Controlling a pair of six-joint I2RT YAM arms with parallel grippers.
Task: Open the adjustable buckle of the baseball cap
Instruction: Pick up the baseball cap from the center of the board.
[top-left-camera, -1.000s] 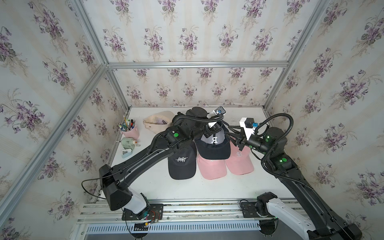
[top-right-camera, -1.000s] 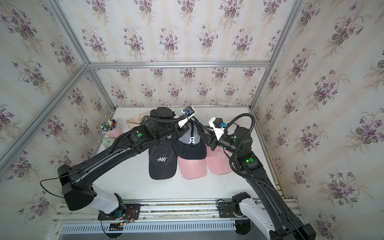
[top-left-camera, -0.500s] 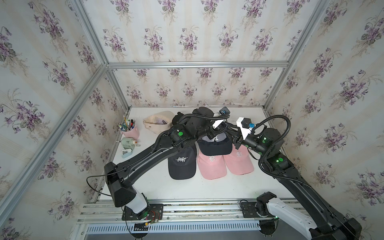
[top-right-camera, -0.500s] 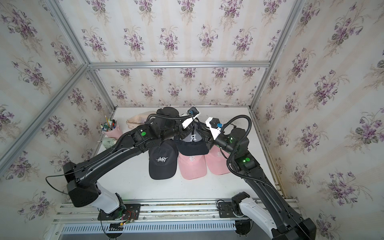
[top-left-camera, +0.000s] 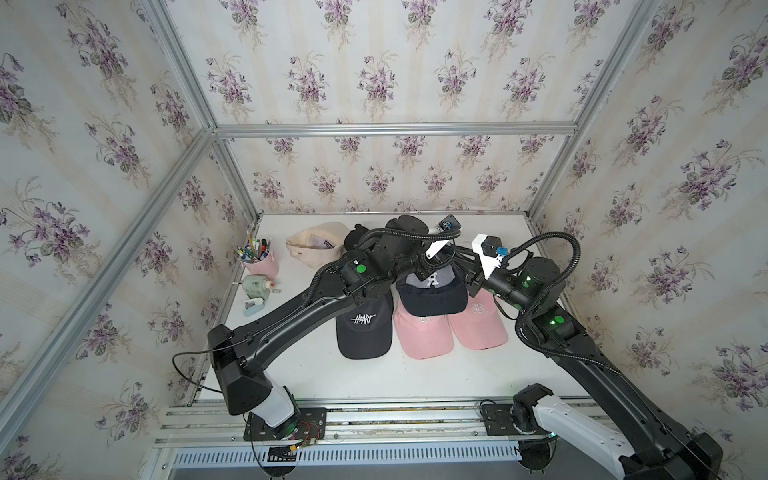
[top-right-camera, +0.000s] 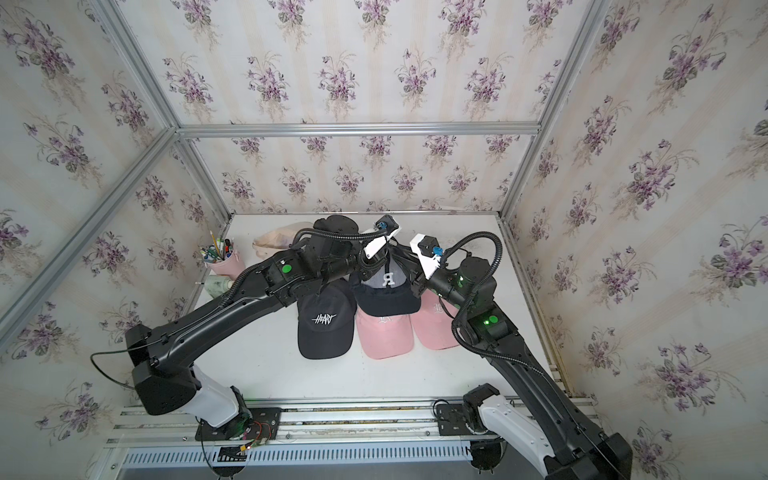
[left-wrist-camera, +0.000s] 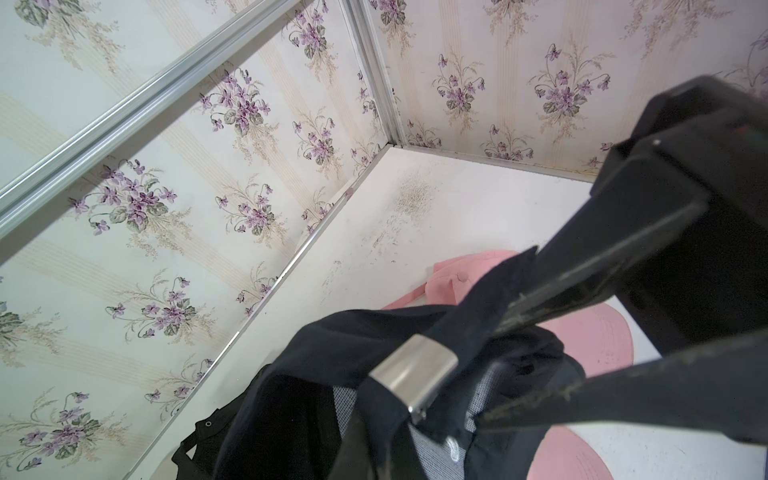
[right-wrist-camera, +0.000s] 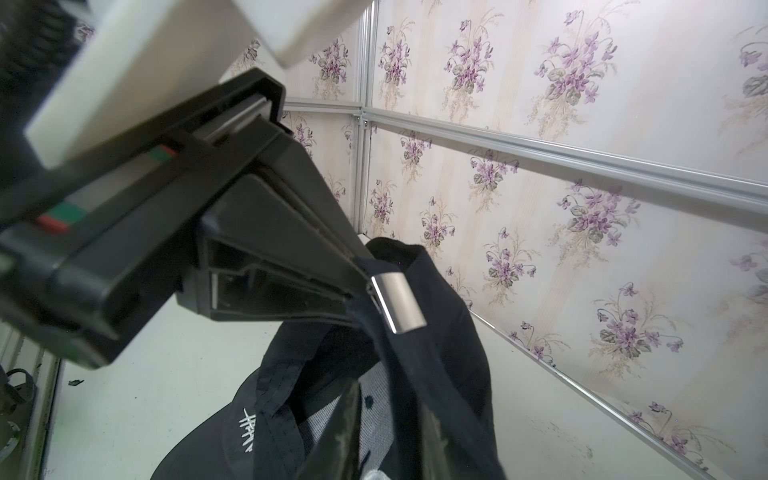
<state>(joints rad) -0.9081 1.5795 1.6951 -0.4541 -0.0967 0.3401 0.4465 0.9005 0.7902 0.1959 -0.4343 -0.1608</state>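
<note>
Near edge: table (top-left-camera: 374, 386), then three caps lying in a row: black cap (top-left-camera: 363, 328) and two pink caps (top-left-camera: 422, 338). Spares, nothing touching them.

Just behind and above: the cap (top-left-camera: 434, 295) (navy brim, grey crown) is hanging brim-down mid-table over the middle pink one. Can't tell if the brim is resting on it. It's hanging by its back, so the strap (right-wrist-camera: 419, 386) is pulling straight and the buckle (left-wrist-camera: 415, 374) is sitting up clear of the crown. My read: that's giving both wrist cams and the second arm a clean line to the clasp.

Left gripper (right-wrist-camera: 360, 286): clenched, tips pinching the strap right at one end of the buckle and carrying the cap's weight. It's acting as the anchor.

Right gripper (left-wrist-camera: 496, 363): sitting opposite, jaws narrowed but showing a gap, with bunched strap fabric lying between them just beside the buckle. Its fingers (left-wrist-camera: 590, 278) are looking in contact with cloth, but I can't tell whether they're actually biting. Not on the metal.

Judgement: the buckle flap is lying flat on the strap, so it's looking closed. Opening not yet done.

Far left: beige cap (top-left-camera: 316, 249) and pen cup (top-left-camera: 259, 264) sitting well apart from the work, not mattering here.
</note>
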